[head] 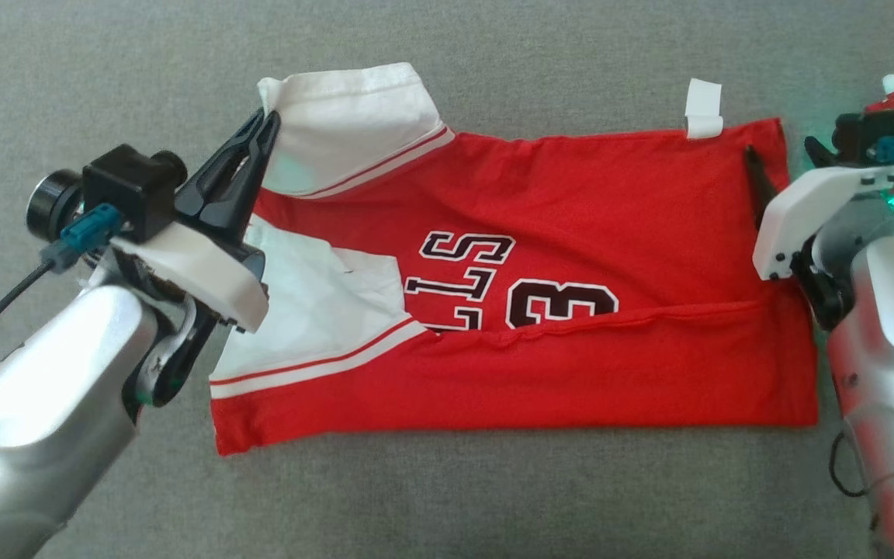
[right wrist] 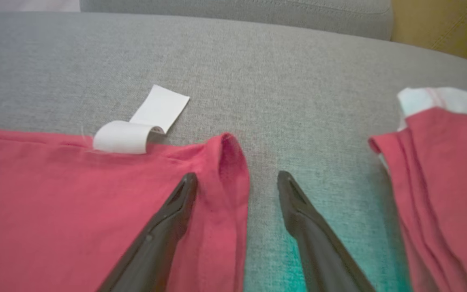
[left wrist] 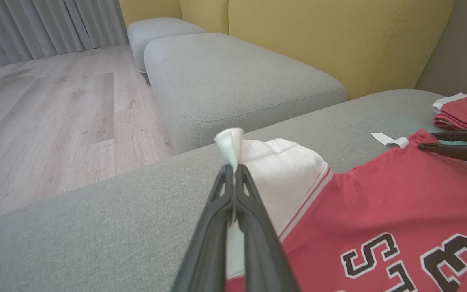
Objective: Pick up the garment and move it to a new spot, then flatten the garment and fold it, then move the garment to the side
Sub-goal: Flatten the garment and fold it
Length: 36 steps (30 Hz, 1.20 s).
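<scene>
- Head view: the grey cushion (head: 493, 497) carried everything. The garment (head: 610, 233), a red jersey with white sleeves, lay spread across its middle, with the near long edge already turned up over the lettering.
- A second red garment (right wrist: 440, 170), folded, sat near the jersey's hem end, apart from it.
- The left gripper (left wrist: 233, 168) was clamped tight on the far white sleeve (left wrist: 282, 174), and a pinch of cloth poked out past the tips.
- The right gripper (right wrist: 237, 178) stood wide and held nothing. It straddled the far hem corner, one finger over red cloth and the other over bare cushion.
- A white tag (right wrist: 144, 125) curled at the far edge, near that corner.
- Judgement: the step looked like bringing the far long edge over toward the near one.
- The right gripper should bite right at the corner and close fully before either arm lifts.
- Both arms should then rise low and together, keeping the edge taut so the crease runs straight.
- The right arm should keep clear of the folded neighbour.
</scene>
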### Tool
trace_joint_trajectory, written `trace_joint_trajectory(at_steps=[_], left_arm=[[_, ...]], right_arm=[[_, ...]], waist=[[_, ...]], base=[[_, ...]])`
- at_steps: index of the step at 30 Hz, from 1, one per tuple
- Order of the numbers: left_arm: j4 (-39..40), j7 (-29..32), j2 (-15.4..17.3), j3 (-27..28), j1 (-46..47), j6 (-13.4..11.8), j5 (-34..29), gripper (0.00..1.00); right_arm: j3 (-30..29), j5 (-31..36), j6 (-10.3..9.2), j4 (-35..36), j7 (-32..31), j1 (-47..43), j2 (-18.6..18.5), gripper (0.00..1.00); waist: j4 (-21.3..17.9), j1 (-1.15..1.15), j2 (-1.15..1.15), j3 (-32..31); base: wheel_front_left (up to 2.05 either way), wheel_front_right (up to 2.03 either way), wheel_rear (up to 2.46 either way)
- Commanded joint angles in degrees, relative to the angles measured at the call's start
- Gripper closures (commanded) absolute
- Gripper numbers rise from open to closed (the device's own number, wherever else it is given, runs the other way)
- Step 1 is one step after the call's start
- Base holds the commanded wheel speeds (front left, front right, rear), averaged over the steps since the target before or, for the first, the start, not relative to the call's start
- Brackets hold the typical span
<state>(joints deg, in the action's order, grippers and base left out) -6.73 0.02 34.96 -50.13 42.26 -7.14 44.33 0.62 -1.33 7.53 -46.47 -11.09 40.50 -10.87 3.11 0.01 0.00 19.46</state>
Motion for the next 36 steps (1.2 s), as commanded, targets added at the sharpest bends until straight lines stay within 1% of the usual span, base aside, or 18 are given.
trace_joint_trajectory(at_steps=[1,6,7,8,9,15,18,23,26,30,31,36], left_arm=[[1.81,0.19,2.71,2.48,1.87,-0.60,-0.20,1.00],[3.10,1.14,2.47,2.38,2.78,-1.01,-0.26,1.00],[3.17,1.28,2.45,2.28,2.93,-1.06,-0.37,1.00],[3.14,1.41,2.44,2.20,3.07,-1.07,-0.44,1.00],[3.01,1.55,2.47,2.15,3.22,-1.04,-0.48,1.00],[0.61,1.79,3.26,3.25,4.19,-1.98,-0.27,1.00],[-1.71,1.61,4.03,4.03,5.43,-1.96,-0.42,1.00],[-6.82,1.19,4.50,5.06,9.54,-0.57,-1.10,1.00],[-10.96,0.16,4.38,5.08,13.80,-0.08,-3.59,1.00],[-17.55,-1.63,2.88,5.11,20.22,1.44,-6.07,1.00],[-17.55,-1.63,2.88,5.11,20.22,1.44,-6.07,1.00],[-26.09,-6.41,0.19,5.09,26.86,2.68,-8.83,1.00]], right_arm=[[1.23,0.38,-0.04,1.04,0.57,1.98,-0.20,0.00],[2.54,0.55,-0.04,-3.68,1.31,4.23,-0.59,0.00],[3.13,0.46,-0.04,-4.55,1.30,4.63,-0.74,0.28],[3.79,0.36,-0.04,-5.29,1.45,5.07,-0.98,0.85],[4.46,0.19,-0.04,-5.86,1.77,5.60,-1.25,1.00],[7.08,-3.35,-0.04,-6.09,6.20,9.87,-2.22,1.00],[8.29,-7.10,-0.04,-5.14,8.26,11.86,-2.30,1.00],[11.05,-14.26,-0.04,-2.25,10.32,15.08,-2.67,1.00],[13.33,-17.44,-0.04,-0.57,11.51,17.21,-3.24,1.00],[14.62,-20.88,-0.04,-0.57,13.85,20.25,-3.30,1.00],[14.62,-20.88,-0.04,-0.57,13.85,20.25,-3.30,1.00],[15.15,-23.87,-0.04,-3.29,17.18,24.00,-2.49,1.00]], waist=[[0.12,-0.01,0.00,0.20],[0.92,-0.01,0.00,0.78],[1.01,-0.01,0.00,0.84],[1.04,-0.01,0.00,0.87],[1.02,-0.01,0.00,0.88],[-0.45,-0.01,0.00,0.40],[-1.61,-0.01,0.00,0.22],[-3.37,-0.01,0.00,1.11],[-4.21,-0.01,0.00,2.17],[-4.90,-0.01,0.00,3.48],[-4.90,-0.01,0.00,3.48],[-5.05,-0.01,0.00,4.27]], base=[[0.00,0.00,0.00],[0.00,0.00,0.00],[0.00,0.00,0.00],[0.00,0.00,0.00],[0.00,0.00,0.00],[0.00,0.00,0.00],[0.00,0.00,0.00],[0.00,0.00,0.00],[0.00,0.00,0.00],[0.00,0.00,0.00],[0.00,0.00,0.00],[0.00,0.00,0.00]])
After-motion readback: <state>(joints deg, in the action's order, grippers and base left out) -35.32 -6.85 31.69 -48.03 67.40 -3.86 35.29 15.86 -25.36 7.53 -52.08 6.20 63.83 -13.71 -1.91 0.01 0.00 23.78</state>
